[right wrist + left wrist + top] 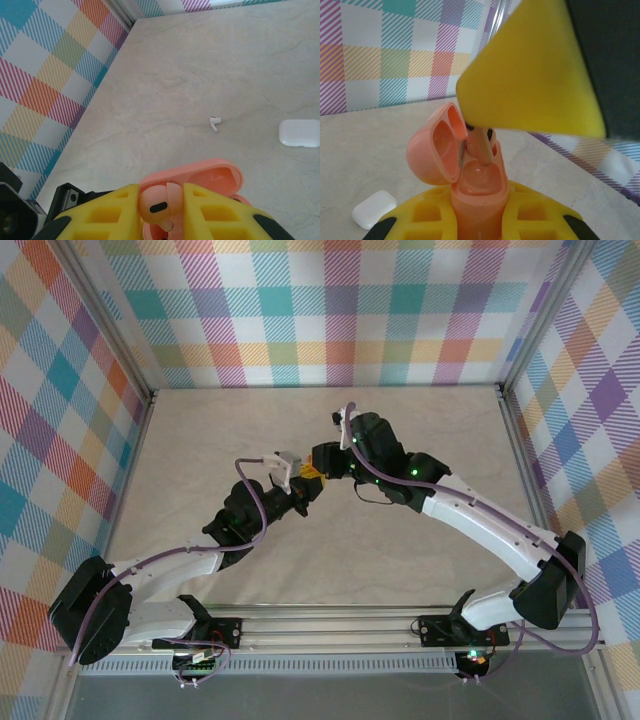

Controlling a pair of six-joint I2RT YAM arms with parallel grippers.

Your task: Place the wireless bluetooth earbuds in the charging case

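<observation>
This was a robotics lab cell. Plaid-printed walls (330,310) on an aluminium frame (105,320) boxed in a pale marbled worktop (420,430), two arms (480,530) bolted to its rail (330,625)

— What were your arms like?
— White shells, black joints; my left arm (165,562) and right arm (480,525) each trailed a lilac cable (262,505). Green lights (412,474) glowed on the right.
— Your fingers (100,215)?
— Yellow, pocketed with squares, black-cornered.

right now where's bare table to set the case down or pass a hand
Crowded mid-table: the left gripper holds the pink case, the right gripper a pink earbud at its mouth. Bare: the table strip from there to the back wall, and the stretch between the side wall and the white earbud, white case beyond.
</observation>
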